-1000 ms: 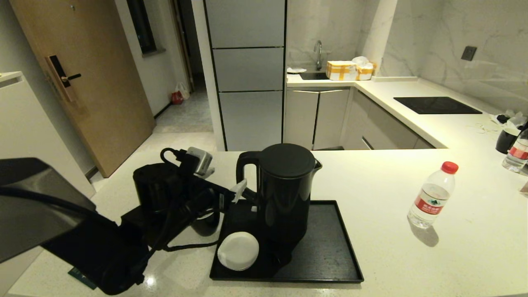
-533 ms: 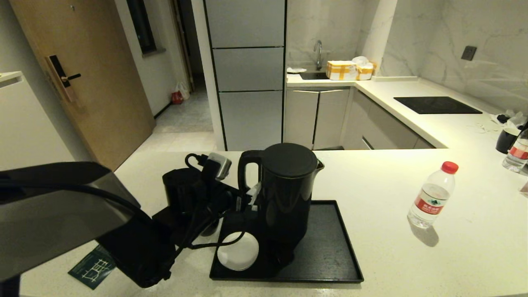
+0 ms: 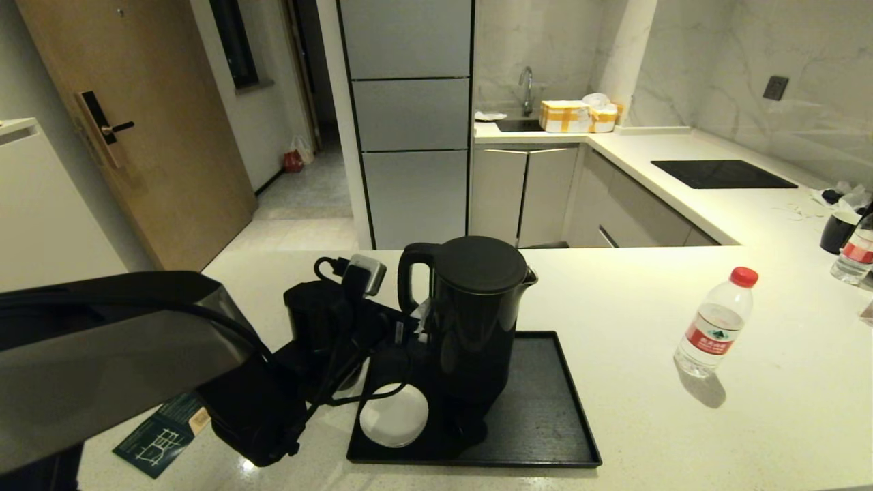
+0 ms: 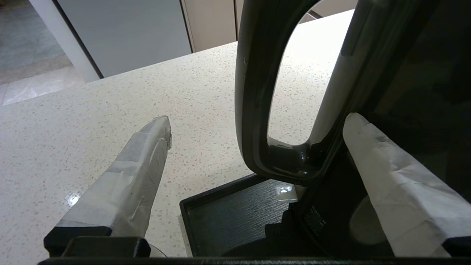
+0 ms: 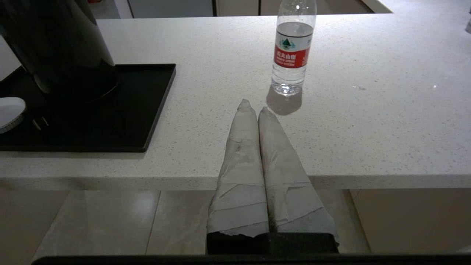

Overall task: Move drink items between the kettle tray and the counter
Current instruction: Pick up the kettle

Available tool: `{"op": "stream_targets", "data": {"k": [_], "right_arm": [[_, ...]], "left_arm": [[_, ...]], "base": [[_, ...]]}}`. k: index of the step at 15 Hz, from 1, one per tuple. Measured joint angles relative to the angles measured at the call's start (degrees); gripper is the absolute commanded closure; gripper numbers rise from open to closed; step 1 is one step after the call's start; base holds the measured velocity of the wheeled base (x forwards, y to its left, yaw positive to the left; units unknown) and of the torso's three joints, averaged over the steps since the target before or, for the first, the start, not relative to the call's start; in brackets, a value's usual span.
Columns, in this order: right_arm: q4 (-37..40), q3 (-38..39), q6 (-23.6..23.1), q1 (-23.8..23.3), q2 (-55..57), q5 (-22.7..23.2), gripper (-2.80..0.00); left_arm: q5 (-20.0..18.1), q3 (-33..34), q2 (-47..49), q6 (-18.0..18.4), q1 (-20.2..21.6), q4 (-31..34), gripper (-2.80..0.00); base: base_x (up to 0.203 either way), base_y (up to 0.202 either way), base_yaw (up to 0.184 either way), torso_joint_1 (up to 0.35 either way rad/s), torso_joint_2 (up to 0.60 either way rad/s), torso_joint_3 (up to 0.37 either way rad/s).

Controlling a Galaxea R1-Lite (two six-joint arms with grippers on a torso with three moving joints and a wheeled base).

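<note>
One kettle point(image 3: 474, 320) stands on the tray point(image 3: 545, 416), with two bottles point(image 3: 715, 324) and one cup point(image 3: 837, 232) on the counter point(image 3: 634, 300). The left gripper point(image 4: 257, 125) holds its fingers wide apart either side of the kettle's handle point(image 4: 254, 110). The right gripper point(image 5: 254, 106), fingers pressed together, hangs at the counter's near edge.

Bottle point(image 5: 293, 44): red label band carries white Chinese characters and a green-and-white mountain emblem above, too small to read for certain; no other legible text anywhere.

head overhead, wrists close, kettle point(image 3: 474, 314) shared
</note>
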Motion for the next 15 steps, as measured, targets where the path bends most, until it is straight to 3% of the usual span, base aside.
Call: {"op": "stream_targets", "data": {"k": [9,15], "right_arm": [[0.00,0.00,-0.06,0.00,0.00,-0.02,0.00],[0.00,0.00,-0.01,0.00,0.00,-0.02,0.00]], "left_arm": [[-1.79,-1.85,2.31,-0.13,3.56,-0.09,-2.80],[-5.97,-8.10,4.76,0.06,5.26,2.98,-2.80]], "base": [[0.000,0.000,0.000,0.000,0.00,0.000],[0.000,0.000,0.000,0.000,0.00,0.000]]}}
